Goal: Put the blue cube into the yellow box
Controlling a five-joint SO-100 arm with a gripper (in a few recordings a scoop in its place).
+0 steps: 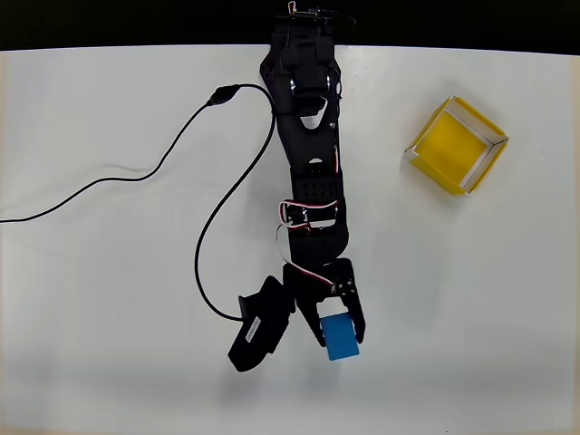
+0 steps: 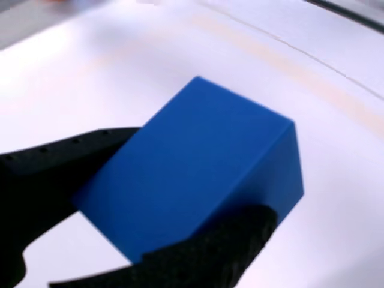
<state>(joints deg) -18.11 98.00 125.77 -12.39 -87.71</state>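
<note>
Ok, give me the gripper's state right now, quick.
Gripper: shut on the blue cube, with a black finger pressed against each side of it in the wrist view.

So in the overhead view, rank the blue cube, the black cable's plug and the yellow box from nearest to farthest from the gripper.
1. The small matte blue cube, held between the fingers of the gripper.
2. The shallow yellow box with pale walls, up-right.
3. The black cable's plug, far up-left near the table's top edge. Its gap from the box's is modest but readable.
</note>
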